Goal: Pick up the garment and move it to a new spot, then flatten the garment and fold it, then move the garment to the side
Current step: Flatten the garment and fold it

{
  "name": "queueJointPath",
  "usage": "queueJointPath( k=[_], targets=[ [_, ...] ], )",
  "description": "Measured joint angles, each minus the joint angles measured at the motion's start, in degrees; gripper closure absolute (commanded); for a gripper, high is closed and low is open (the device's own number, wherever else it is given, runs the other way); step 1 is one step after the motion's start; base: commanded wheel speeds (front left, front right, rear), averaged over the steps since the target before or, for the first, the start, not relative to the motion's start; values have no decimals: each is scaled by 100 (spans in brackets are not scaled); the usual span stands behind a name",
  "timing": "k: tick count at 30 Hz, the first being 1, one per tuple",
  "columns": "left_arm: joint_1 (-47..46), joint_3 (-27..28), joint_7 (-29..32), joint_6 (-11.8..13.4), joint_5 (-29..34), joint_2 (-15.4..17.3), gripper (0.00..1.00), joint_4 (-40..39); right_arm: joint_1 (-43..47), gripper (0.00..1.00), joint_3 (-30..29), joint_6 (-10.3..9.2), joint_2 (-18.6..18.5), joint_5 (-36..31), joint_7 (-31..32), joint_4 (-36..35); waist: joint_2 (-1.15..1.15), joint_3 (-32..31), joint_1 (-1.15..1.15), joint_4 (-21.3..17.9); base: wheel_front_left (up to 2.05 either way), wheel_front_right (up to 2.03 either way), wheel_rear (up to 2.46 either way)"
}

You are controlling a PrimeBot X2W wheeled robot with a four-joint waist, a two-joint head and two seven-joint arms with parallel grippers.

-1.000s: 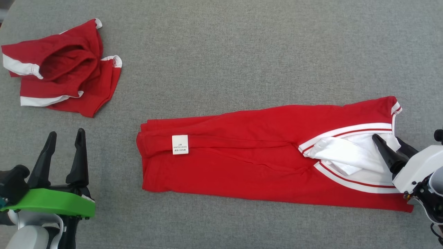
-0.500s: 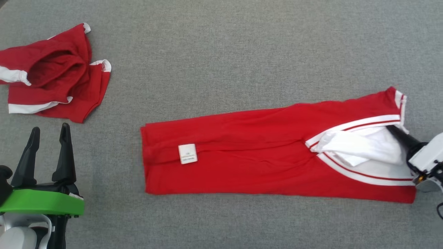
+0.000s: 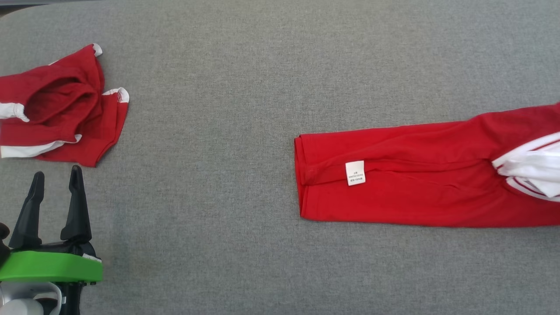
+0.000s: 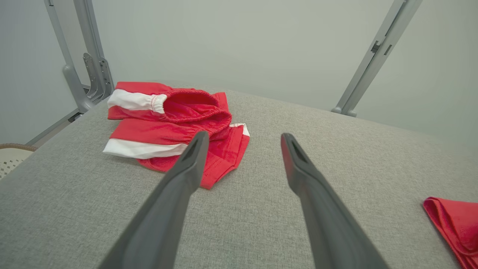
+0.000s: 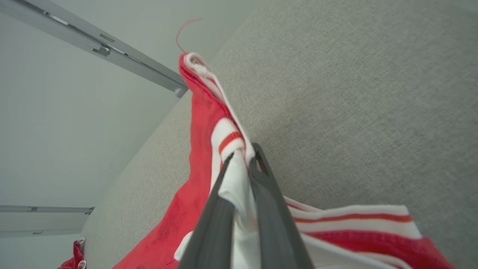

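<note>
The garment (image 3: pixel 420 175) is a red shirt with white striped trim, folded into a long band on the grey table, and it runs off the head view's right edge. A white label (image 3: pixel 355 173) sits near its left end. In the right wrist view my right gripper (image 5: pixel 242 153) is shut on the white collar fabric, and the garment (image 5: pixel 198 127) is lifted there and hangs from the fingers. My left gripper (image 3: pixel 54 179) stands open at the lower left, far from the shirt, with nothing between its fingers (image 4: pixel 186 168). One corner of the garment (image 4: pixel 452 224) shows in the left wrist view.
Crumpled red shorts with white bands (image 3: pixel 57 105) lie at the far left, just beyond the left gripper (image 4: pixel 242 140). Grey metal frame posts (image 4: pixel 373 48) rise behind the table. A woven basket rim (image 4: pixel 11 157) shows off the table's left side.
My right gripper has shut on the collar and dragged the shirt well to the right, and the gripper has left the head view. The camera has shifted a little. The left gripper stays open.
</note>
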Motion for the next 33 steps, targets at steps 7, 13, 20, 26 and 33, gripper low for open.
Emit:
queueJointPath(
  k=[7,13,20,26,33],
  targets=[
    [54,-151,-2,-1,48,-19,0,77,-159,100,1070,666,389,279,762,-1441,0,-163,0,-137,0,0,0],
    [54,-275,10,-2,64,-38,0,143,-177,100,2313,751,853,-403,1005,-2280,0,-302,0,-225,0,0,0],
    [22,-450,127,-62,154,-37,0,143,-677,100,2978,303,1626,-1568,523,-2111,0,-300,0,-299,0,0,0],
    [3,-519,188,-114,154,-24,0,229,-1134,100,3661,-15,2382,-2391,201,-1523,0,-271,0,-384,0,0,0],
    [-124,-591,236,-211,153,-25,0,236,-1450,100,4078,-188,2799,-2999,-81,-903,0,-253,0,-398,0,0,0]
  ],
)
